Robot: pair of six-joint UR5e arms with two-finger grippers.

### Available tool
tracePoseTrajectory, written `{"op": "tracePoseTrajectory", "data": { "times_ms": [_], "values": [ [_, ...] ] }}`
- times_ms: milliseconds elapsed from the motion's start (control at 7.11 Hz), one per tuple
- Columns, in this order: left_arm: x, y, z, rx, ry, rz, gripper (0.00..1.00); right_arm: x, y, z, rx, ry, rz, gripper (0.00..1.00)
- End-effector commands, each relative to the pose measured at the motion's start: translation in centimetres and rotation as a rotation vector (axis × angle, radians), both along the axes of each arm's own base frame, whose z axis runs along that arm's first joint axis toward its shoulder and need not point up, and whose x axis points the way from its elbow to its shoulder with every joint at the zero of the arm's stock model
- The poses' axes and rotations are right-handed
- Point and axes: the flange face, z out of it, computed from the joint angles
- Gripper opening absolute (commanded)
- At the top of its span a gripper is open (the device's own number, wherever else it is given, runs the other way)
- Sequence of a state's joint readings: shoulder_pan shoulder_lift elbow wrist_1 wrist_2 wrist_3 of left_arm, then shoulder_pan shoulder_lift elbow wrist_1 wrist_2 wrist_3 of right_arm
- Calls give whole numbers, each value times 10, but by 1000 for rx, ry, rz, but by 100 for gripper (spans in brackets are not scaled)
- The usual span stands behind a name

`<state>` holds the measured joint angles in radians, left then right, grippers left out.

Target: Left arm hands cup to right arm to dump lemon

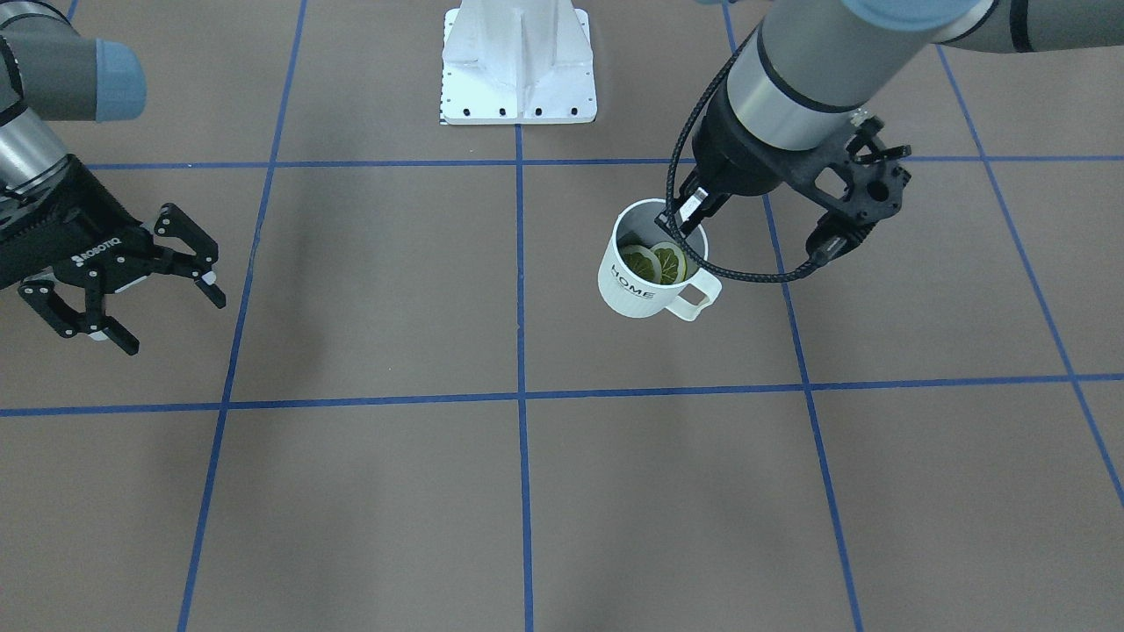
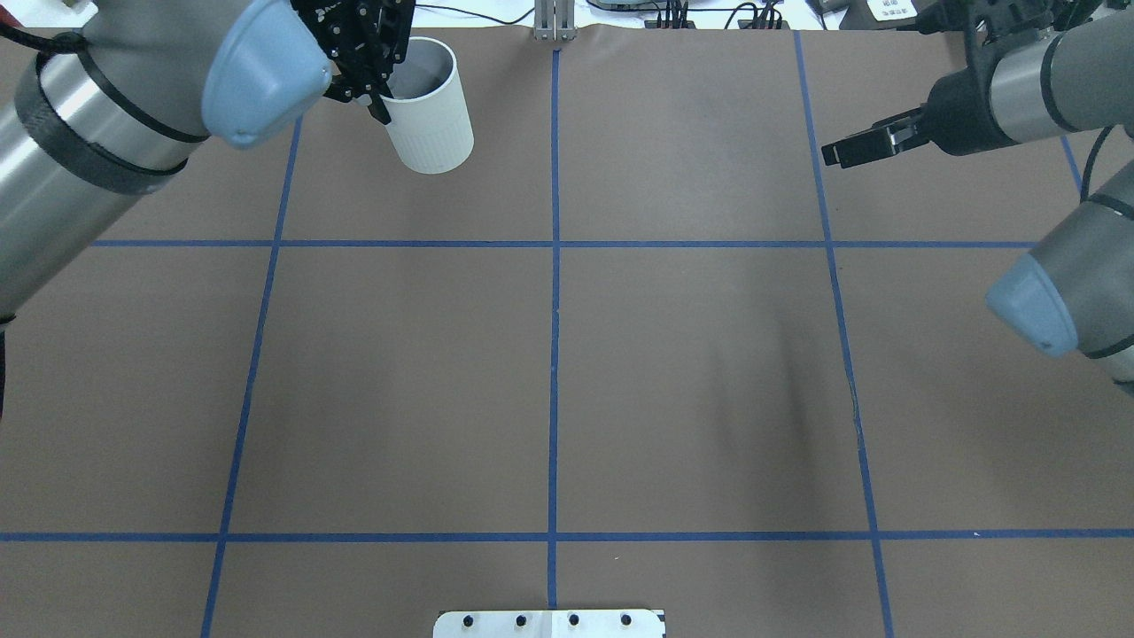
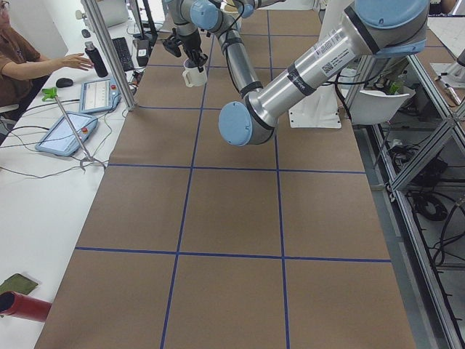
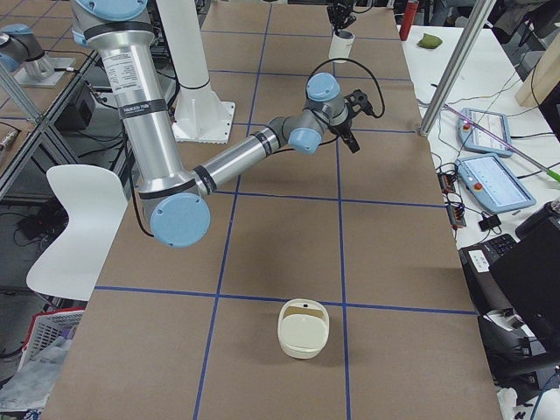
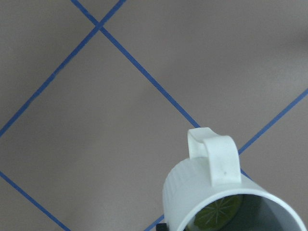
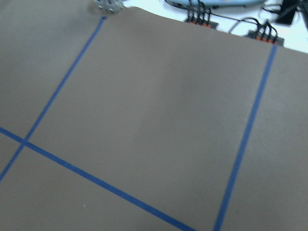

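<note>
the thick grey-silver left arm [image 1: 790,79], with light-blue joint caps and a looped braided black cable, reaches over the robot's left half of the brown table [image 1: 395,491] marked with blue tape lines. its black left gripper [image 1: 691,213] is clenched on the rim of the white mug [image 1: 634,294] lettered "home", one finger inside the wall and one outside. the mug hangs mouth up, lifted clear of the table, its squared handle turned away from the robot. two thin yellow-green lemon slices [image 1: 654,265] rest inside it against the greyish wall. the grey-silver right arm [image 1: 53,79] is over the other side; its black right gripper [image 1: 171,318], lettered "robotiq", has its fingers spread wide and grasps nothing, well apart from the mug.
</note>
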<state>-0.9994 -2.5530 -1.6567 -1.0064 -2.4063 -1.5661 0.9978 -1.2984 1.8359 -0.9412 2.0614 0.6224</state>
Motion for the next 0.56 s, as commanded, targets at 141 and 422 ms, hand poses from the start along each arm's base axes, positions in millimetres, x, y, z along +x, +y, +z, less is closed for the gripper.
{"op": "tracePoseTrajectory", "data": {
  "times_ms": [141, 422],
  "values": [
    [42, -12, -10, -20, 38, -27, 0, -29, 29, -37, 265, -161, 52, 99],
    [69, -13, -50, -12, 76, -28, 0, -72, 55, -60, 368, -230, 78, 99]
  ]
}}
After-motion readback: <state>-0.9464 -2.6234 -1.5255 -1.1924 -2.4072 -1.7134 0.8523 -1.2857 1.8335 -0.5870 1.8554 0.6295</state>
